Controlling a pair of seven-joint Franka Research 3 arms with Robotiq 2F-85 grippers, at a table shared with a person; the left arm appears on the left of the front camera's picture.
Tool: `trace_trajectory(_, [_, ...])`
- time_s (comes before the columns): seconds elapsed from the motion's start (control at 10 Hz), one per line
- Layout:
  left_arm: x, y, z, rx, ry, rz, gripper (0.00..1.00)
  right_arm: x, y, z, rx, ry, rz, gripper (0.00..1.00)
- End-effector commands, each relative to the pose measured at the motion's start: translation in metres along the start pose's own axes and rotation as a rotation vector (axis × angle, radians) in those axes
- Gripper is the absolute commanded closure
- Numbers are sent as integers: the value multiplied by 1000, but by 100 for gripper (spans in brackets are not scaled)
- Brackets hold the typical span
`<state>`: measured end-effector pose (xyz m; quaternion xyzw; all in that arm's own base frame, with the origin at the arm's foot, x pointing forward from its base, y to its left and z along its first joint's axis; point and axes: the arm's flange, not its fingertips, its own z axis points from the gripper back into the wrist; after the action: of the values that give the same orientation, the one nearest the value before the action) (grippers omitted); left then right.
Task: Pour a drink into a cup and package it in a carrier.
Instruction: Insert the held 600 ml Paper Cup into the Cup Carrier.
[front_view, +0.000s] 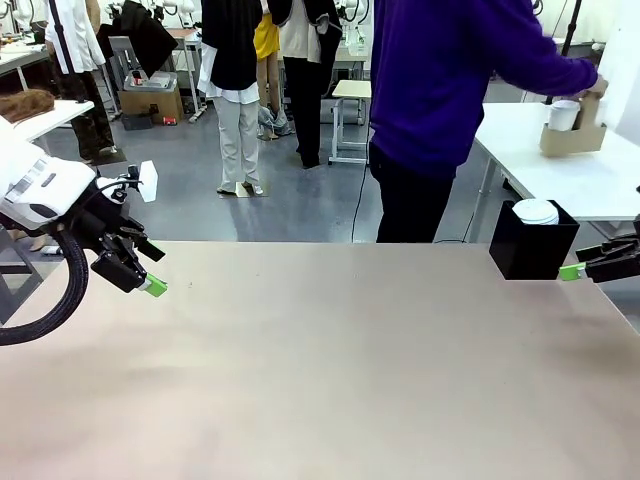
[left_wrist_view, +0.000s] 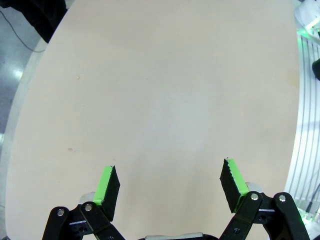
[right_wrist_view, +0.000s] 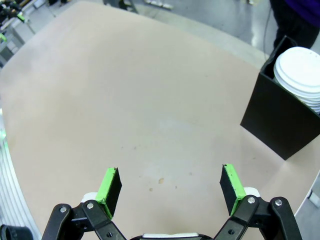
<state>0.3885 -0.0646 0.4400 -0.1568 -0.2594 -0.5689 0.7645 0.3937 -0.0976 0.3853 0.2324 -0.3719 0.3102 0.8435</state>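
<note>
Front view has the left gripper (front_view: 140, 270) hanging over the far-left part of the tan table (front_view: 330, 360), its green-padded fingers pointing down and to the right, with nothing between them. Seen from the left wrist, the left gripper (left_wrist_view: 169, 186) has its jaws spread wide over bare tabletop (left_wrist_view: 150, 90), holding nothing. At the right edge of the front view the right gripper (front_view: 585, 268) reaches in low, one green fingertip just beside the black square box (front_view: 530, 245) that stands at the table's far-right corner; a stack of white lids (front_view: 536, 211) sits in the box. From the right wrist, the right gripper (right_wrist_view: 170, 187) also stands wide open and empty above the table (right_wrist_view: 125, 100), with the black box (right_wrist_view: 277, 115) and its white lids (right_wrist_view: 302, 75) up at the right. Beyond the table, a person in a purple top (front_view: 440, 70) faces away toward a white side table (front_view: 560, 170), one hand (front_view: 596, 88) on the brown cardboard carrier (front_view: 572, 135) there. A white cup (front_view: 564, 115) stands in that carrier. The drink itself cannot be made out.
</note>
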Motion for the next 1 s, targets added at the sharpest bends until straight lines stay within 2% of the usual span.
trace_trajectory(0.0, [0, 0, -1, -9, -20, -5, 0, 1, 0, 2, -2, -5, 8, 0])
trace_trajectory(0.9, [0, 0, -1, -9, -20, -5, 0, 1, 0, 2, -2, -5, 8, 0])
